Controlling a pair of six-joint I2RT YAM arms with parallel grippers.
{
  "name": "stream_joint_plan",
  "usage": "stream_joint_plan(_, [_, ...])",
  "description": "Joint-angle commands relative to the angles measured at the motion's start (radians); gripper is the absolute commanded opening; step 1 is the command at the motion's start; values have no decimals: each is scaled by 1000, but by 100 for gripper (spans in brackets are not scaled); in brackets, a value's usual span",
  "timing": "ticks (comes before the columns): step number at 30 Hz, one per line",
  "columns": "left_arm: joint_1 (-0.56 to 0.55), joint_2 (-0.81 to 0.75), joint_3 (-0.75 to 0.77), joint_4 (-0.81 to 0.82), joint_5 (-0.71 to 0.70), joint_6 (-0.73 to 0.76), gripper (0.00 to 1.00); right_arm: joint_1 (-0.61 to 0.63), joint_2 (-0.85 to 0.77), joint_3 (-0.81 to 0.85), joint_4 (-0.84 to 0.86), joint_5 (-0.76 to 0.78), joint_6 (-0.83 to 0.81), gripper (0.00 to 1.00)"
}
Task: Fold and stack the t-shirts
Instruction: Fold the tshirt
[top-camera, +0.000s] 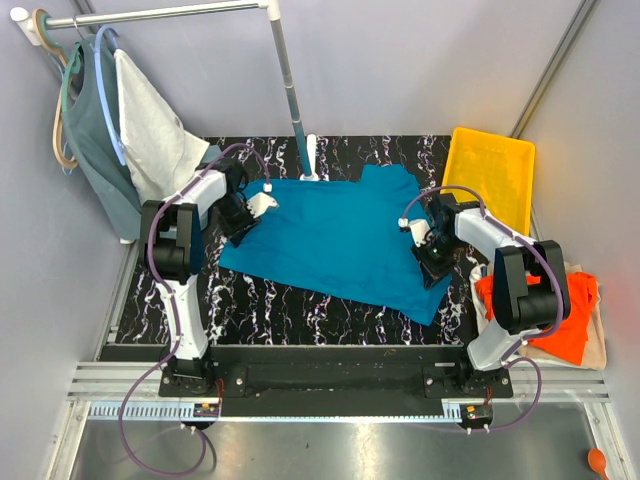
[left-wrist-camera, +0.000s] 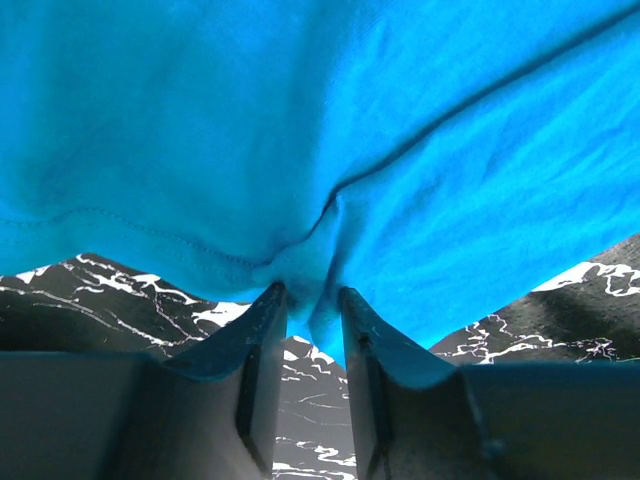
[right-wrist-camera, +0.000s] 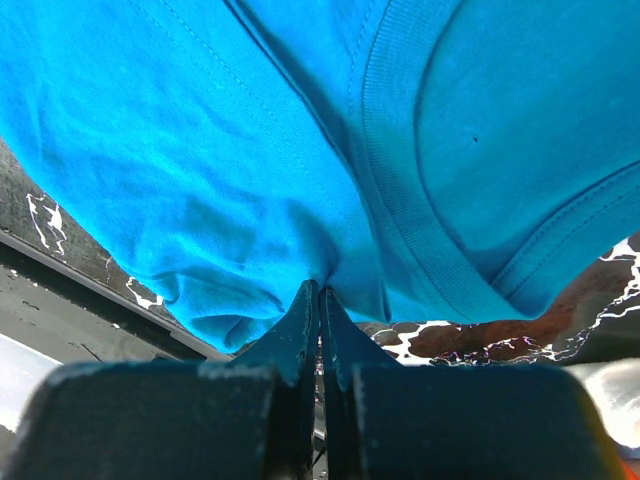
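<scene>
The teal-blue t-shirt (top-camera: 335, 235) lies spread over the black marbled table (top-camera: 290, 305). My left gripper (top-camera: 243, 216) is at its left edge. In the left wrist view the gripper (left-wrist-camera: 308, 308) is partly open around a bunched fold of the teal-blue t-shirt (left-wrist-camera: 320, 130) near its hem. My right gripper (top-camera: 432, 256) is at the shirt's right edge. In the right wrist view the gripper (right-wrist-camera: 320, 300) is pinched shut on the teal-blue t-shirt (right-wrist-camera: 250, 150) beside the ribbed collar. The orange t-shirt (top-camera: 562, 322) lies on the cream one (top-camera: 592, 350) off the table's right side.
A yellow tray (top-camera: 490, 172) stands at the back right corner. A rail on a pole (top-camera: 290, 90) at the back left carries a grey-green top (top-camera: 92, 150) and a white cloth (top-camera: 150, 135) on hangers. Grey walls close in left and right.
</scene>
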Motion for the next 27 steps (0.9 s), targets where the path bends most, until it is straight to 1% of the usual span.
stream_joint_plan(1, [-7, -60, 5, 0, 0, -7, 28, -5, -13, -5, 6, -37, 11, 0])
stream_joint_plan(10, [-16, -51, 11, 3, 3, -16, 20, -5, -16, -15, 6, -34, 13, 0])
stream_joint_plan(14, [-20, -57, 12, 2, 2, -16, 12, -5, -14, -14, 8, -42, 16, 0])
stream_joint_plan(16, [-23, -62, 9, 2, 0, -15, 2, -5, -11, -14, 8, -40, 16, 0])
stream_joint_plan(17, [-23, -68, 5, 3, -3, -15, 0, -5, -10, -15, 11, -39, 16, 0])
stream_joint_plan(27, [-24, -100, 6, 2, -23, -21, 0, -5, -19, -18, 9, -39, 17, 0])
